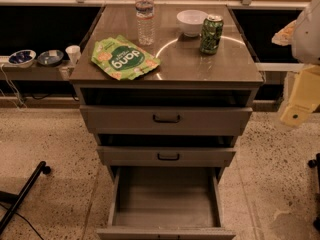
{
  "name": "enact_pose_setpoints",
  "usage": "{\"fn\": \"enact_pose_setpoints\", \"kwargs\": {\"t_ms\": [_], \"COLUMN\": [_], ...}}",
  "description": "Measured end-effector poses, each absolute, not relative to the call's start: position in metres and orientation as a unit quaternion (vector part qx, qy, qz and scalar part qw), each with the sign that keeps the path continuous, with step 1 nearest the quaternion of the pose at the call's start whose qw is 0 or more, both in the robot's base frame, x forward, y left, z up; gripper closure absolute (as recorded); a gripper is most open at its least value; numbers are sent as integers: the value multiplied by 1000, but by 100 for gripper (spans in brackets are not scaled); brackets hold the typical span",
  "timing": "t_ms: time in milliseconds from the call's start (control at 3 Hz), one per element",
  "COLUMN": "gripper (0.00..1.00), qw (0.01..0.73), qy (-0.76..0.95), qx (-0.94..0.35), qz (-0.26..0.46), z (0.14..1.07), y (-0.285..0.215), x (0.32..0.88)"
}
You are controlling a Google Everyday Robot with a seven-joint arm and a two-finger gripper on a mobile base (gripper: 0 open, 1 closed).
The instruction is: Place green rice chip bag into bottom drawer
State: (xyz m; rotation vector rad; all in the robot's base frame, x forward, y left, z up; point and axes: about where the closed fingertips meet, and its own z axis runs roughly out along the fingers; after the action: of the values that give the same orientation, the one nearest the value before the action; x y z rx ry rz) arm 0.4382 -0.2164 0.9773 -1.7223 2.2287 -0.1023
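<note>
The end effector hangs off the right side of the cabinet, higher than its tabletop and well apart from everything on top. It is open, and it has no hold of the task's thing. Nearest to it on the cabinet's tabletop is a green soda can at the back right, then a white bowl and a clear water bottle along the back. The green rice chip bag lies flat at the cabinet's front left corner, untouched. At the cabinet's foot the bottom drawer is pulled fully out, with nothing visible on its floor. So the work looks to be at its very start, with the reach and grasp not yet made. The next move probably calls for crossing above the cabinet, passing in front of the can and bottle, and coming down on the thin, crinkly pouch, likely at an edge.
</note>
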Motion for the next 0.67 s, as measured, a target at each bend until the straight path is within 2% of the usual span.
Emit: {"fn": "enact_pose_setpoints", "kwargs": {"t_ms": [333,667], "gripper": [0,0], "qw": [161,149], "qy": [780,777], "qx": [-603,-611], "qz": [-36,-31], "z": [977,973], "y": [-216,-199], "x": [438,464]}}
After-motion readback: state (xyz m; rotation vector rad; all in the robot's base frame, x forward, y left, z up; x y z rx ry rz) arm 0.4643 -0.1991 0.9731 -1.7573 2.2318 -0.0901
